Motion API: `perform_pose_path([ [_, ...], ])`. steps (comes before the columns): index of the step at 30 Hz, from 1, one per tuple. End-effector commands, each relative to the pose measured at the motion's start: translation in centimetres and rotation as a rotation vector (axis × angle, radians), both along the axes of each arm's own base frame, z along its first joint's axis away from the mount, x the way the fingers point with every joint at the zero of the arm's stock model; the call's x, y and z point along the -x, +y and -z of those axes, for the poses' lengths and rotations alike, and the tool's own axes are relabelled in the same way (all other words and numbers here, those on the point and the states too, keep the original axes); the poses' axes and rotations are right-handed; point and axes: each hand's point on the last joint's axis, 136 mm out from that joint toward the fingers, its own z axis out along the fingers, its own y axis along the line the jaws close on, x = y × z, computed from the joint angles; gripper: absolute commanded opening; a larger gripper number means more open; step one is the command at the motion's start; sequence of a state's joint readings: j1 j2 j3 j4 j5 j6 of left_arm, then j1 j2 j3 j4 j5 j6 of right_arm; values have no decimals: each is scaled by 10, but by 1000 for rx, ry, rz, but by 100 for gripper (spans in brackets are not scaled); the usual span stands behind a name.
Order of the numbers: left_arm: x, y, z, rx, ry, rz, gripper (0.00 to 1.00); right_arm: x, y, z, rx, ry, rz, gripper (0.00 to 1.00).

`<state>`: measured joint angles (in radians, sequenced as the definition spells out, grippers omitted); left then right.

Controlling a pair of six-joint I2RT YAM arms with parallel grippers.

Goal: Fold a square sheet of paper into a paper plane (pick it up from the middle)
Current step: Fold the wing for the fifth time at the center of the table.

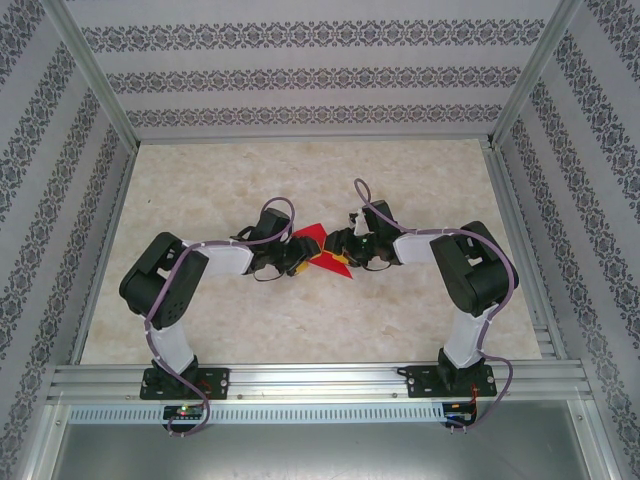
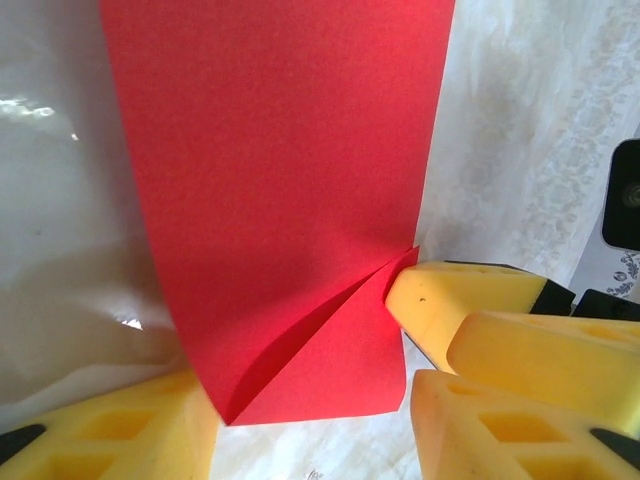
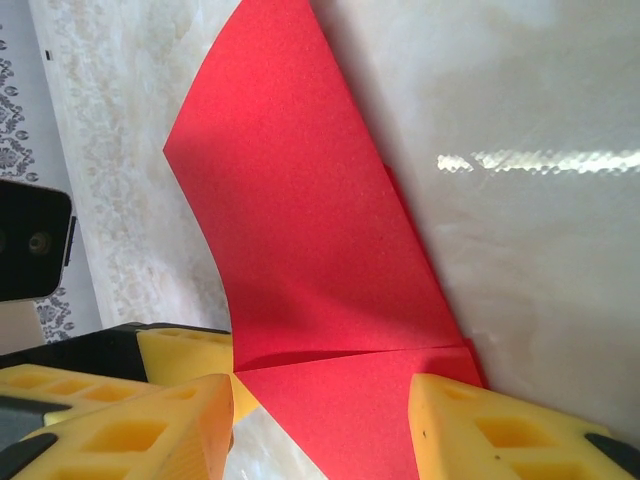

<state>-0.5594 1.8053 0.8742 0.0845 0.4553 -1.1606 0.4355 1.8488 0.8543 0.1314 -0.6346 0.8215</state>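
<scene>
One corner crease is seen in the red paper point(image 2: 280, 200); no dart is formed yet; the paper is set between the half-parted jaws of the left gripper point(image 2: 310, 405) and the right gripper point(image 3: 320, 405); grip cannot be told.

I see the sheet of paper point(image 1: 312, 242) lying mid-table point(image 1: 300, 170), with the left gripper point(image 1: 292, 260) at its 9 o'clock and the right gripper point(image 1: 345, 258) at 3, both apparently touching it.

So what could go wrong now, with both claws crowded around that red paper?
1. The right gripper has its fingers hard beside the left gripper at the folded corner; they might collide.
2. The red paper bows up off the table, so the next crease may land crooked.
3. It is thin and sits between open jaws, so it could slip or crumple.
</scene>
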Motion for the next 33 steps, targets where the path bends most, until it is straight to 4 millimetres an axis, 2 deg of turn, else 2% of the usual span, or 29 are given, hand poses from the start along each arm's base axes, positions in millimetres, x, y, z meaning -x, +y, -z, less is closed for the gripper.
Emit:
perform_pose_path([
  [1, -14, -12, -16, 42, -65, -9, 51, 8, -18, 28, 60, 68, 41, 50],
  [4, -16, -12, -20, 46, -81, -16, 45, 5, -17, 23, 46, 43, 32, 50],
  [7, -17, -12, -20, 51, -84, -26, 34, 1, -16, 12, 34, -15, 10, 51],
  [11, -18, -10, -18, 39, -85, -33, 20, -8, -14, -16, 38, -165, -33, 52],
  [14, -17, -8, -15, 13, -83, -31, 10, -14, -18, -38, 65, -289, -51, 56],
  [18, -15, -8, -14, 4, -79, -26, 4, -17, -27, -59, 129, -443, -60, 67],
  [21, -14, -7, -15, -1, -73, -34, 3, -13, -33, -64, 234, -563, -82, 74],
  [25, -12, -5, -25, 1, -78, -45, 3, -4, -34, -68, 387, -743, -116, 77],
  [30, -9, 0, -37, 9, -81, -72, 3, 7, -24, -63, 547, -925, -238, 76],
  [33, -6, 2, -39, 13, -73, -87, 3, 14, -12, -61, 571, -1018, -307, 74],
])
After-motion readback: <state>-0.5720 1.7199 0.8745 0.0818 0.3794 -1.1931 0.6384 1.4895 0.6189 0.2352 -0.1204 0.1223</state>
